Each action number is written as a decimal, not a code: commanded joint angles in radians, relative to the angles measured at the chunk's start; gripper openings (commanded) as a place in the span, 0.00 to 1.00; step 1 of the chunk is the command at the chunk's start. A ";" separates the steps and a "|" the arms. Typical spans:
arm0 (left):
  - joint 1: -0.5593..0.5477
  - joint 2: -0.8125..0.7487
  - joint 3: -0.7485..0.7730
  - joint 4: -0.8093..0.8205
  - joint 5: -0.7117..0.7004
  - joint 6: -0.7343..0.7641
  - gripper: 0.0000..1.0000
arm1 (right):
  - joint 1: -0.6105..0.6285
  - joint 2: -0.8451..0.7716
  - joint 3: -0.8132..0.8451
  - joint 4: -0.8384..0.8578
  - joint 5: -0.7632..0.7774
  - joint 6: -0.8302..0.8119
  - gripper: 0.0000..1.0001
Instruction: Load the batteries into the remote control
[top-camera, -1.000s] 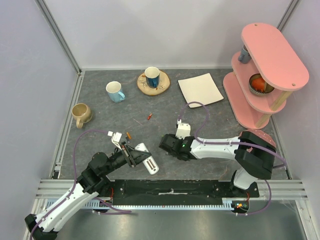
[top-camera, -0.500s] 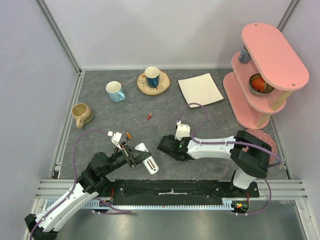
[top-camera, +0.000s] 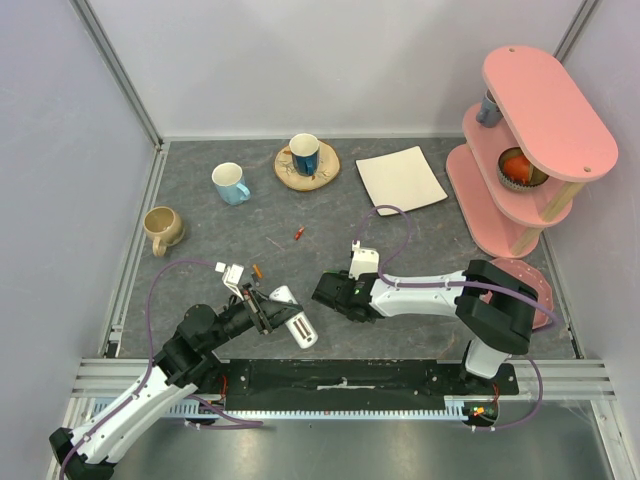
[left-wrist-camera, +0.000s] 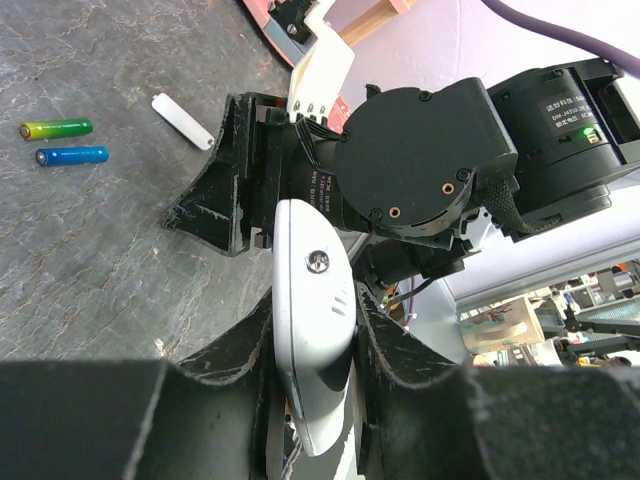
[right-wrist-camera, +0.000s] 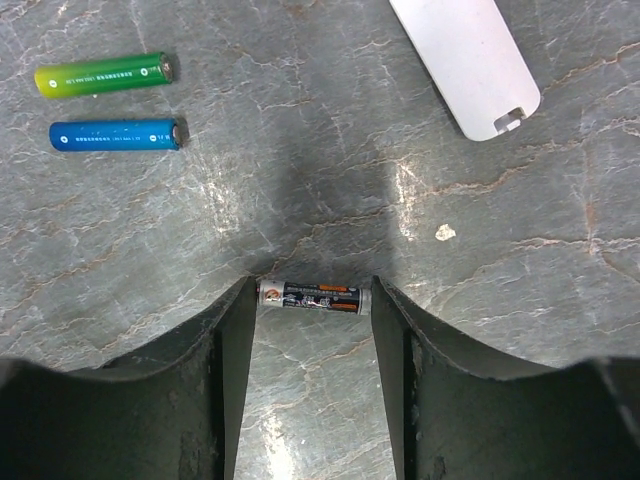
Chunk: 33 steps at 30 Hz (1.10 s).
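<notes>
Remote control sits clamped in left gripper, apparently unloaded; right gripper brackets dark battery, grip uncertain; green battery and blue battery wait.

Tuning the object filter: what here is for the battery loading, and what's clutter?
Job: remote control, green battery, blue battery, black battery, red battery, battery cover.
Clutter: tan mug, pale mug, blue mug, wooden coaster, white plate, pink shelf.

Pale lilac walls enclose a dark grey stone-patterned tabletop, a pink tiered shelf standing right.
</notes>
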 joint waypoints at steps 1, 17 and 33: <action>0.004 -0.007 -0.047 0.025 -0.009 -0.021 0.02 | 0.007 0.040 0.006 0.003 -0.016 0.055 0.54; 0.004 -0.026 -0.047 0.013 -0.009 -0.023 0.02 | 0.015 -0.297 0.030 0.191 -0.068 -1.021 0.00; 0.004 -0.040 -0.041 0.001 -0.012 -0.007 0.02 | -0.092 -0.190 0.037 0.206 -0.375 -1.650 0.00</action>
